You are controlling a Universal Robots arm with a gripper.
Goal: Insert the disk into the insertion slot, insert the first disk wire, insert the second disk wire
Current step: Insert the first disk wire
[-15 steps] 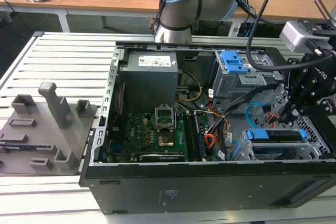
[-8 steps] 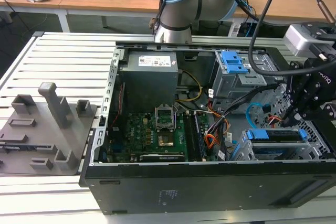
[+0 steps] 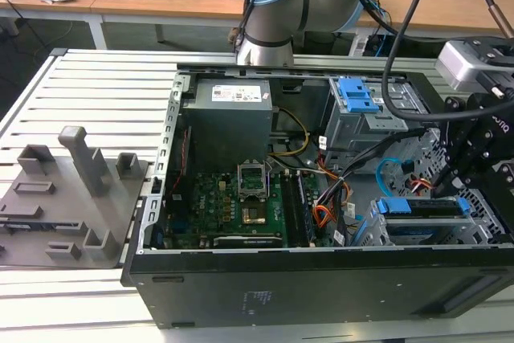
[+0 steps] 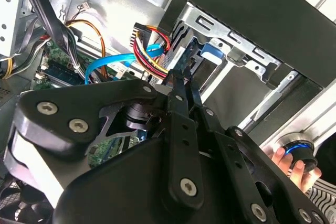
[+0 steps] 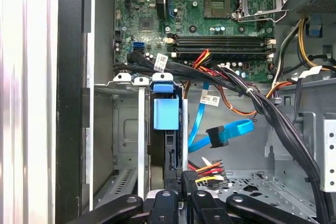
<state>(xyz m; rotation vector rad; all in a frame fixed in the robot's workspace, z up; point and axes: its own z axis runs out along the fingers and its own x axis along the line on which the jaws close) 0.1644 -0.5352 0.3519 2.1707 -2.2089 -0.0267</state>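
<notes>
The disk (image 5: pixel 167 115) sits in the insertion slot (image 5: pixel 140 129), the pincer (image 5: pixel 184 182) is pinched on the first disk wire (image 5: pixel 210 170) at the disk's end, and the second disk wire (image 5: pixel 231 129) hangs loose, not plugged in yet.

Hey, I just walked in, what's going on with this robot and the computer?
A robot arm is working inside an open computer case. The disk, in its blue frame, already sits in the insertion slot. The gripper has its jaws shut on the plug of the red-and-yellow first disk wire, at the disk's end. The light-blue second disk wire hangs loose, not plugged in.
</notes>
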